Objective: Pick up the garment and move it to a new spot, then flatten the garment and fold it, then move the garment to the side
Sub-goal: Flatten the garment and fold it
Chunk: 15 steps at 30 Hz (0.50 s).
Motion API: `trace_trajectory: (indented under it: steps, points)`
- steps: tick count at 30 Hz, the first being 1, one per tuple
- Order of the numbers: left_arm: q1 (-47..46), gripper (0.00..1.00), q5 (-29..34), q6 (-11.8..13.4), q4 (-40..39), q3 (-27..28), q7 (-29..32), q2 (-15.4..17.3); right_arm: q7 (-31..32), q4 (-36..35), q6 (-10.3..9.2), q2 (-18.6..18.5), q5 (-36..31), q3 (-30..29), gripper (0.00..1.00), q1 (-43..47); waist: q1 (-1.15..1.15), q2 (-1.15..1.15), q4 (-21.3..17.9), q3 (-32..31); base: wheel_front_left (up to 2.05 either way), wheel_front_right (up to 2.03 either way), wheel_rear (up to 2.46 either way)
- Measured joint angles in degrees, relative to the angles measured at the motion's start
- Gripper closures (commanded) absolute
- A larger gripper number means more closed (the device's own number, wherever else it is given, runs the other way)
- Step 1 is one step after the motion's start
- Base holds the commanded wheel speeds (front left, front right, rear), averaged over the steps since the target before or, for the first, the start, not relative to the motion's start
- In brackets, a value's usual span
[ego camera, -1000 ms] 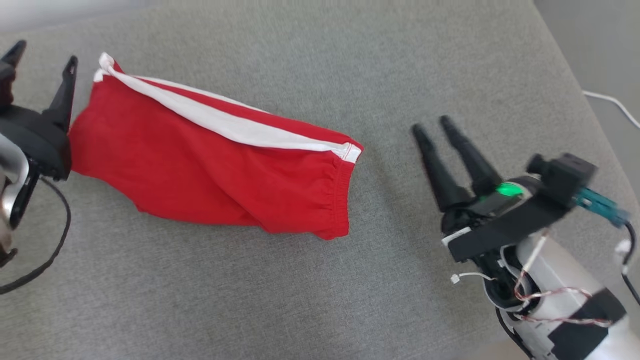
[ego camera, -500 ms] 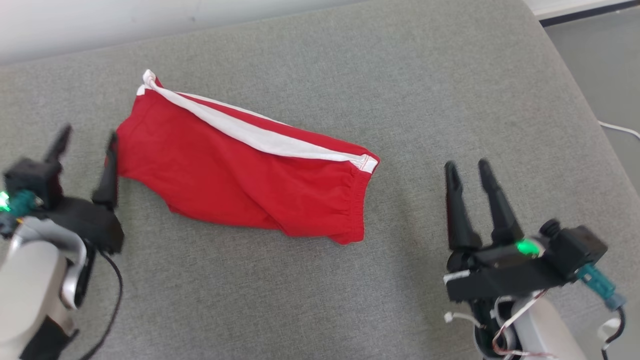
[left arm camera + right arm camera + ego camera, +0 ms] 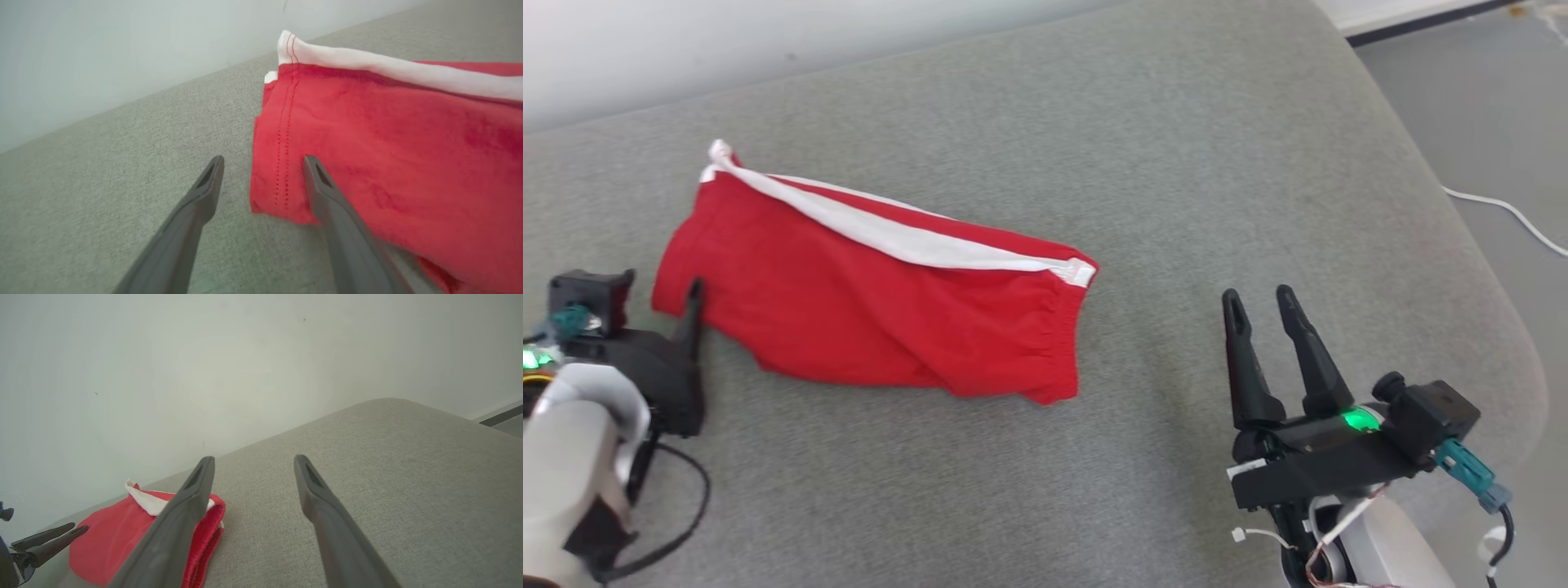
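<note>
Red shorts [image 3: 874, 318] with a white side stripe lie folded on a grey couch [image 3: 1176, 163], a little toward 9 o'clock from the middle of the head view. Their long axis runs from about 10 o'clock to 4 o'clock. The stripe follows the edge toward 12 o'clock. The gathered waistband is the end toward 3 o'clock, and the stitched leg hem is the end toward 9 o'clock. The left gripper [image 3: 263, 160] sits at 8 o'clock in the head view with its fingers spread wide, pinching nothing. In the left wrist view the hem's lower corner falls between them: the finger at 3 o'clock overlaps the red cloth, while the one at 9 o'clock is over bare couch. Whether that finger touches the cloth cannot be told. The right gripper [image 3: 1258, 294] is at 4 o'clock in the head view, well apart from the shorts. Its fingers are also spread and empty, pointing toward 12 o'clock over bare couch. In the right wrist view the waistband end shows at 7 o'clock, partly behind its own left finger, and the other gripper's tips are at the far 8 o'clock edge. A pale wall [image 3: 204, 375] stands behind the couch toward 12 o'clock. A white cable [image 3: 1503, 212] lies on the floor [image 3: 1462, 98] off the couch's edge at 2 o'clock.
</note>
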Motion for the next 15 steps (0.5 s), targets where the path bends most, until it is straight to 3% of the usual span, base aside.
trace_trajectory:
  steps: [6,15]
  points:
    - [-4.4,0.0,-1.7,-1.4,4.4,-0.2,3.1,2.0,0.0,0.0,0.0,0.1,-0.1,1.2,0.0,-1.2,0.0,0.0,-2.5,1.4,0.0,0.0,0.0]
    - [-6.3,0.0,-10.4,-1.7,0.5,-4.2,17.2,8.6,0.0,0.1,0.0,1.5,-0.4,1.9,0.0,-2.8,0.01,0.0,-6.0,4.6,0.0,0.0,0.0]
